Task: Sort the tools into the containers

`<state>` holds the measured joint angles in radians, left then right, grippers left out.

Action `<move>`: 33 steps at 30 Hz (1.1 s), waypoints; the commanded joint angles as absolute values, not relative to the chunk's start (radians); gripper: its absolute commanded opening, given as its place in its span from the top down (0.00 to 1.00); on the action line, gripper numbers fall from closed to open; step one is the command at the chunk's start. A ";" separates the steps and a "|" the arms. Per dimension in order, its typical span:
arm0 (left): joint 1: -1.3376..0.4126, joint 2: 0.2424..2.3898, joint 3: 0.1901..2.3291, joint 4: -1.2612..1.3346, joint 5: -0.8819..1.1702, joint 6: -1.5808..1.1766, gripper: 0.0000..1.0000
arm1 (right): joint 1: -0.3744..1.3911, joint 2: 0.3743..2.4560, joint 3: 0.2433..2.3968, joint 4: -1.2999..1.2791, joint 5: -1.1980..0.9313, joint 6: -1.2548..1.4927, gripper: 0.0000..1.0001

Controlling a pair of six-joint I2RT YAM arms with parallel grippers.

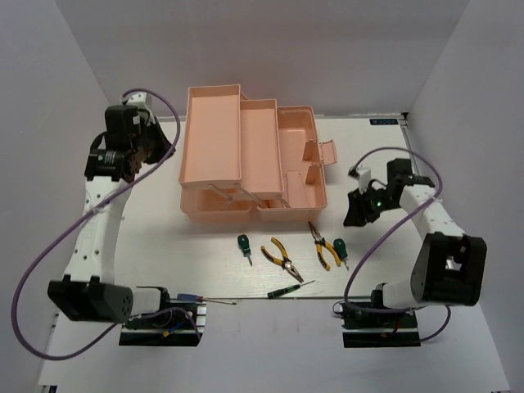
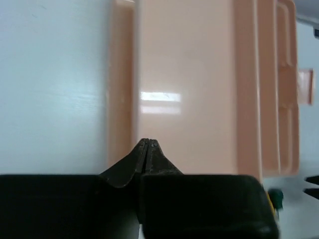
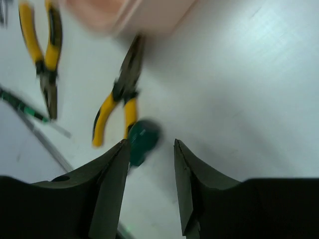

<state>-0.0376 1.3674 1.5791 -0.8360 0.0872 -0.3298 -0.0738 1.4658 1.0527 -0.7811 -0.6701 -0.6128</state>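
The salmon-pink toolbox (image 1: 246, 155) stands open at mid-table with its tiers folded out. My left gripper (image 1: 166, 150) hovers at its left side, shut and empty; in the left wrist view its closed fingertips (image 2: 148, 142) sit over a pink tray (image 2: 189, 89). On the table in front of the box lie a stubby green screwdriver (image 1: 244, 244), two yellow-black pliers (image 1: 282, 259) (image 1: 321, 243), a second green screwdriver (image 1: 340, 248) and a slim black-green screwdriver (image 1: 291, 288). My right gripper (image 3: 149, 145) is open just above that second green screwdriver (image 3: 142, 139), beside the pliers (image 3: 122, 97).
A long blue-red screwdriver (image 1: 196, 300) lies by the left arm's base. White walls enclose the table on the left, the right and at the back. The toolbox latch flap (image 1: 321, 152) sticks out to the right, not far from my right arm.
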 commanded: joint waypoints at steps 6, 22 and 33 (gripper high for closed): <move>-0.138 1.034 1.184 -1.006 0.284 -0.308 0.52 | 0.054 1.310 0.749 -0.796 -0.428 -0.537 0.48; -0.215 0.838 0.990 -1.155 0.393 -0.336 0.42 | 0.239 1.456 0.693 -0.483 -0.154 -0.238 0.43; -0.242 0.888 0.879 -1.135 0.351 -0.354 0.42 | 0.242 1.275 0.732 -0.593 -0.101 -0.308 1.00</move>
<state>-0.2317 0.8886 0.8898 -1.1446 0.3584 -0.3454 0.2539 1.3865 0.7216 -0.5251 -0.1135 -0.2447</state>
